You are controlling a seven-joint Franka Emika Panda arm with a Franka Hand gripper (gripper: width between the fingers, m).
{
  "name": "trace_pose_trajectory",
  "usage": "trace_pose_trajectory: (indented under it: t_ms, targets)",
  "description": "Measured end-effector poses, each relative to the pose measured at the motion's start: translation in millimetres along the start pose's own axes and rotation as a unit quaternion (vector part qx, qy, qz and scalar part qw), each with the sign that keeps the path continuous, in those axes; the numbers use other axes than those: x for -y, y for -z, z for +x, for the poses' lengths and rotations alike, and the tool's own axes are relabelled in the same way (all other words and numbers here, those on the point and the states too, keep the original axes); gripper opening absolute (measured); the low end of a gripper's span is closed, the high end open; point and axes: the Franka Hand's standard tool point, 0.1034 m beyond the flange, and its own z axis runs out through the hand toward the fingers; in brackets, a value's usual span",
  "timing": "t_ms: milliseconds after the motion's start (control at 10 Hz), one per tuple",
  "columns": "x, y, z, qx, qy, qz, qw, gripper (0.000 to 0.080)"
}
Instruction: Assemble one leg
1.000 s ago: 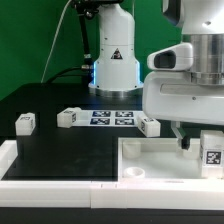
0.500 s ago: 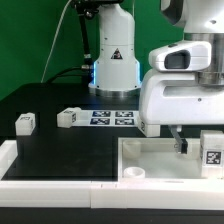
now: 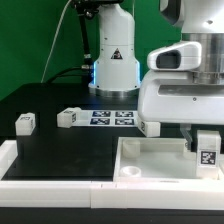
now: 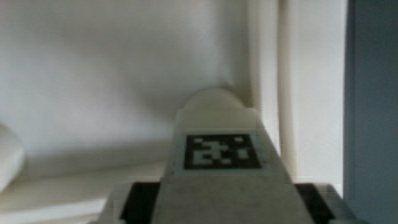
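Jaws [image 4: 217, 205] clamp the leg [image 4: 221, 150] between them.

Black bench [image 3: 60, 150]: open through the middle; two loose pegs [image 3: 25, 123] and [image 3: 68, 117] stand well apart toward the exterior view's left.
Marker board [image 3: 112, 118]: lies flat, no barrier to a pass above it.
Tray [image 3: 150, 158]: raised rim walls its hollow (floor holds a round ring and an upright post on the exterior view's left).
Tray, right side: filled by the arm's body [image 3: 185, 90] and the leg [image 3: 206, 148] in the jaws.
Wrist view: the leg [image 4: 221, 140] stands close to the tray wall [image 4: 270, 60].
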Motion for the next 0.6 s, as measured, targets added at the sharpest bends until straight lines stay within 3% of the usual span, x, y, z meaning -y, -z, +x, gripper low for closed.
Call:
trace_pose_trajectory:
  t_ms: [400,600]
  targets:
    - [-25.2,1.3,5.7,-0.018,-0.239,-0.035,0.970,0.0291]
    - [-42.2,3.1,5.8,-0.025,-0.296,-0.063,0.953,0.0304]
